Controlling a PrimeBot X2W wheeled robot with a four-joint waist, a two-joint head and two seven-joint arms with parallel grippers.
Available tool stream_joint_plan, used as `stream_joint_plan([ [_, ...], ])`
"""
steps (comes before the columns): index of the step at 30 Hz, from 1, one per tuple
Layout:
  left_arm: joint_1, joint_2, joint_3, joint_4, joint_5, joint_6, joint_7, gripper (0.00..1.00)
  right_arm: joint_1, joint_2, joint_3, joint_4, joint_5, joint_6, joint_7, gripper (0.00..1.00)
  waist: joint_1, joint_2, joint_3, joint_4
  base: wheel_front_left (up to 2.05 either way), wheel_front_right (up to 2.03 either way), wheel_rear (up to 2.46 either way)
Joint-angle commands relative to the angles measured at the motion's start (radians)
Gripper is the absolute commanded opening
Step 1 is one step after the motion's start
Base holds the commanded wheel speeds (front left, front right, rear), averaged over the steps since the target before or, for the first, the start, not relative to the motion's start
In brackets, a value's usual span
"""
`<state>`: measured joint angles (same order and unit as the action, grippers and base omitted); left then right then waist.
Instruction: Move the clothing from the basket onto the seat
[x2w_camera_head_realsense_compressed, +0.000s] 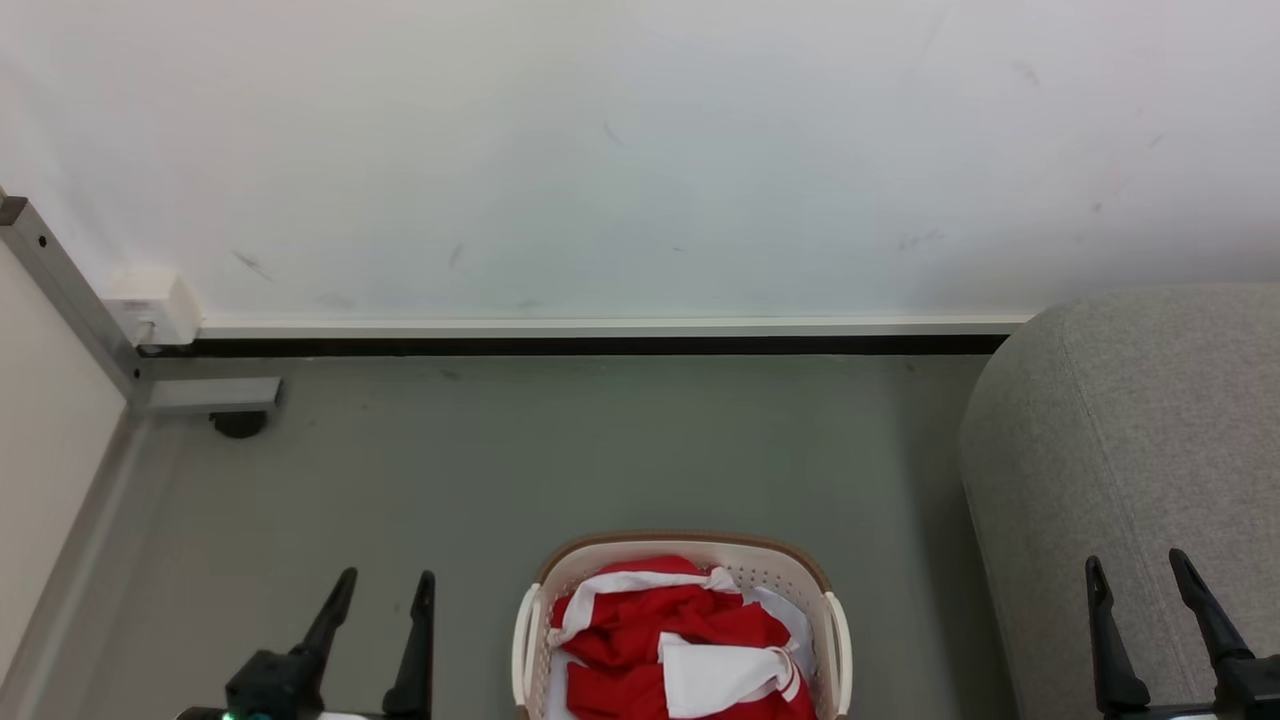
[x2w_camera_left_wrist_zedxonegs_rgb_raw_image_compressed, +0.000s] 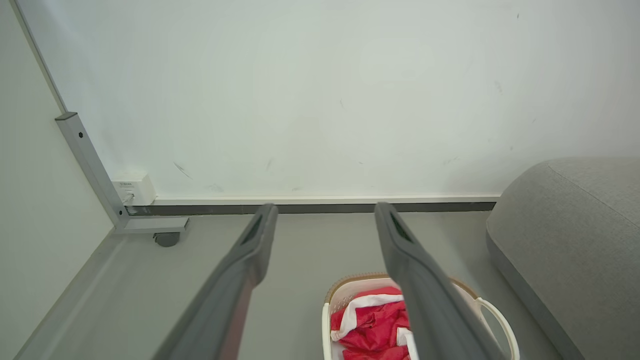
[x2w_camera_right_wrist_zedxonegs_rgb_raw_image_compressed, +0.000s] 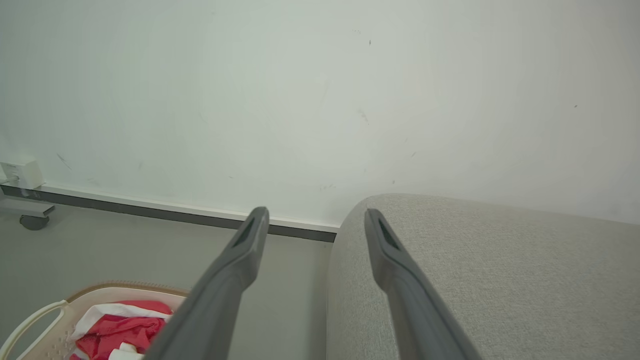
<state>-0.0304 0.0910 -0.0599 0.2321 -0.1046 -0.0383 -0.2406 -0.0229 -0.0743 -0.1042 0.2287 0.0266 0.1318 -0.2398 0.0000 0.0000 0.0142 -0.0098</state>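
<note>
Left hand (x2w_camera_head_realsense_compressed: 388, 574) and right hand (x2w_camera_head_realsense_compressed: 1135, 558) — both spread wide, empty; clothing (x2w_camera_head_realsense_compressed: 660, 625) heaped in the basket (x2w_camera_head_realsense_compressed: 527, 640) (beside the seat (x2w_camera_head_realsense_compressed: 1120, 430)).

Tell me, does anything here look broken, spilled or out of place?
Nothing serious. The clothing lies crumpled in a heap inside the basket, which stands upright on the floor. The wall carries a few faint dark scuff marks. The seat looks undamaged.

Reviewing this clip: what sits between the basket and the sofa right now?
Nothing: only a strip of bare grey floor separates the basket from the sofa, clearest in the head view.
</note>
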Motion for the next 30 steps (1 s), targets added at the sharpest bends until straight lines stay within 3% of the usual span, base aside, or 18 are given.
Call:
stream_joint_plan([
  [1,0.008,0.007,0.000,-0.005,0.029,0.005,-0.010,1.00,0.005,-0.004,-0.001,-0.005,-0.021,-0.002,-0.011,1.00,0.0000,0.0000,0.001,-0.001,0.00,0.00,0.00],
  [9,0.003,0.004,-0.001,-0.019,0.081,0.000,-0.023,1.00,-0.001,-0.001,0.025,-0.007,-0.044,-0.002,-0.023,1.00,0.0000,0.0000,0.023,-0.027,0.00,0.00,0.00],
  [14,-0.045,0.011,-0.005,-0.033,0.091,-0.012,-0.024,1.00,-0.045,0.008,0.031,-0.027,-0.035,-0.002,-0.026,1.00,0.0000,0.0000,0.097,-0.065,0.00,0.00,0.00],
  [23,-0.226,0.060,-0.050,-0.012,0.119,-0.056,-0.024,1.00,-0.180,0.024,0.081,-0.096,0.034,-0.002,-0.024,1.00,0.0000,0.0000,0.346,-0.179,0.00,0.00,0.00],
  [30,-0.417,0.117,-0.148,0.144,0.185,-0.075,-0.024,1.00,-0.277,0.024,0.123,-0.143,0.126,-0.002,-0.024,1.00,0.0000,0.0000,0.540,-0.264,0.00,0.00,0.00],
])
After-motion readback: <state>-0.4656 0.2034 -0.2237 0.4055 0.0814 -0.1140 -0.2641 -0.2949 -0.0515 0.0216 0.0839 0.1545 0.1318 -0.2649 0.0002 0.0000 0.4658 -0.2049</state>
